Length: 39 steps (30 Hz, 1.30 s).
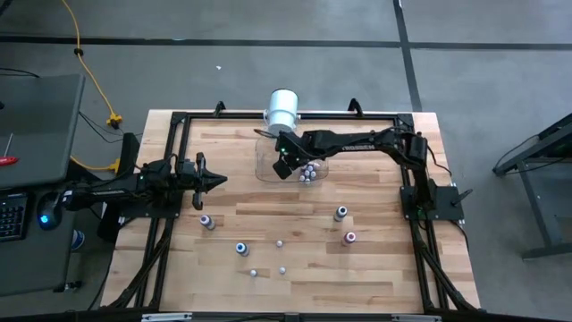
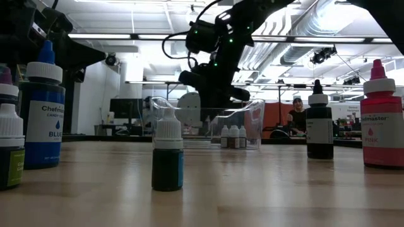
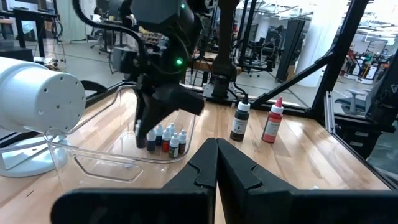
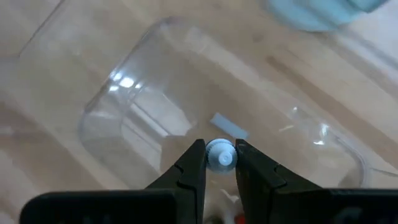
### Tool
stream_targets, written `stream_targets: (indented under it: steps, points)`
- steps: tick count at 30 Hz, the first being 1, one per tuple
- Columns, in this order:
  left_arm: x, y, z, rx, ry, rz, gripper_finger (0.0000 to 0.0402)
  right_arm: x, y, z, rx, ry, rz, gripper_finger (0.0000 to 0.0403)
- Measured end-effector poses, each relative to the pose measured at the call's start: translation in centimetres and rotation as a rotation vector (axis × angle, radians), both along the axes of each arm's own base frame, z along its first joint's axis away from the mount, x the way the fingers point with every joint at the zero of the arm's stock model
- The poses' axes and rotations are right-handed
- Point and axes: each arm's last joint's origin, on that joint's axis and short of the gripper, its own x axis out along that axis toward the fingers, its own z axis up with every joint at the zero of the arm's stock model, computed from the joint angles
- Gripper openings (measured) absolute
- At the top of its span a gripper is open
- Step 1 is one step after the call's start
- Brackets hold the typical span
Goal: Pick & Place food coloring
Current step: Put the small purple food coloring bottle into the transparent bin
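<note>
- The right claw [image 4: 220, 163] hangs over the clear tub [image 1: 268, 165] near the far edge of the table [image 1: 384, 277]. It grips a tiny white-capped bottle [image 4: 220, 154] between its fingers.
- A few bottles [image 1: 308, 173] already stand in the tub, so that part looks done.
- More bottles wait on the table: one by the left claw [image 1: 206, 221], a blue one [image 1: 241, 248], a grey one [image 1: 340, 213], a pink one [image 1: 350, 237] and three tiny ones nearer the front edge.
- The left claw [image 1: 214, 180] waits near the left edge, closed and empty.
- The claw hides the body of the held bottle.
- A white cylinder [image 1: 282, 107] stands at the far edge.
</note>
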Motion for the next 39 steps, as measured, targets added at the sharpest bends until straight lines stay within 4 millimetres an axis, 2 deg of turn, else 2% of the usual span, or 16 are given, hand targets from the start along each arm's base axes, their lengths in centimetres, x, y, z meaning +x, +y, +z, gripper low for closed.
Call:
stream_targets:
  steps: [7, 17, 30, 39]
  points:
    - [0.0, 0.0, 0.0, 0.0, 0.0, 0.0, 0.0001, 0.0, 0.5, -0.3, -0.04, 0.052, 0.089, 0.0062]
    - [0.0, 0.0, 0.0, 0.0, 0.0, 0.0, 0.0001, -0.4, -0.3, -0.8, -0.027, 0.071, -0.043, 0.0062]
    - [0.0, 0.0, 0.0, 0.0, 0.0, 0.0, 0.0001, -1.8, -2.5, -1.0, -0.047, 0.144, -0.162, 0.0062]
    - [0.0, 0.0, 0.0, 0.0, 0.0, 0.0, 0.0001, -2.1, -2.7, -1.1, -0.024, 0.15, -0.22, 0.0062]
